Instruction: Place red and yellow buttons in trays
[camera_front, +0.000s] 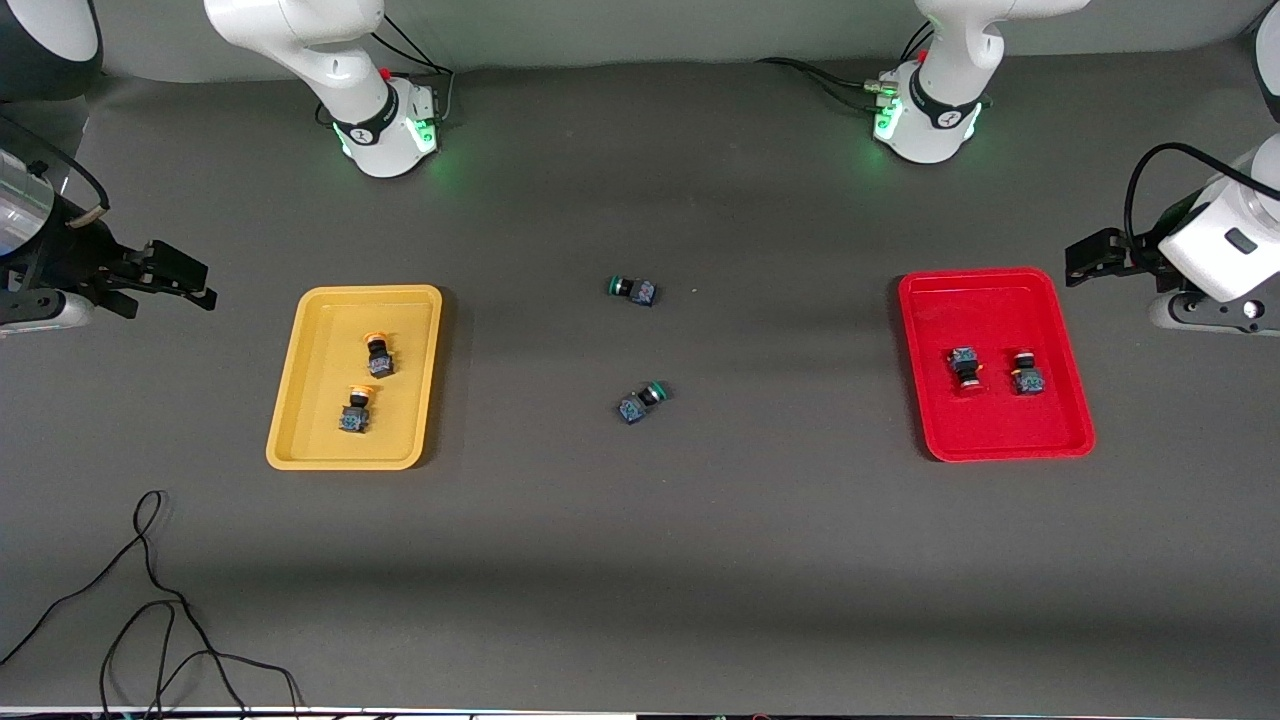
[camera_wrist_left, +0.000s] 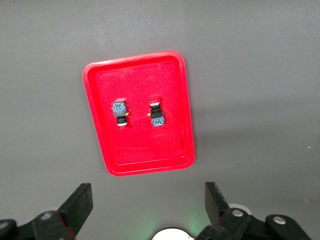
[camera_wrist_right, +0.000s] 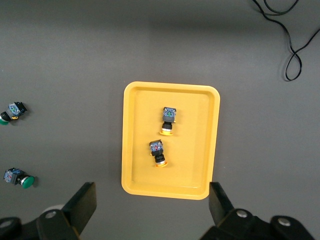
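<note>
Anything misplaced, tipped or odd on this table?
Nothing stands out. Two orange-capped buttons lie in the yellow plastic tray, two red-capped ones in the red tray. Two green-capped switches lie loose between the trays. The left gripper and right gripper are open.

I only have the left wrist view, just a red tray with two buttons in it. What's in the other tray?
Observer: The yellow tray, toward the right arm's end of the table, holds two yellow buttons.
Operator: Anything left loose on the table?
Observer: Two green-capped buttons lie on the mat between the trays, outside both.
Operator: Where's the right gripper?
Observer: The right gripper is open and empty, off the yellow tray's outer side. The left gripper is open too, beside the red tray.
</note>
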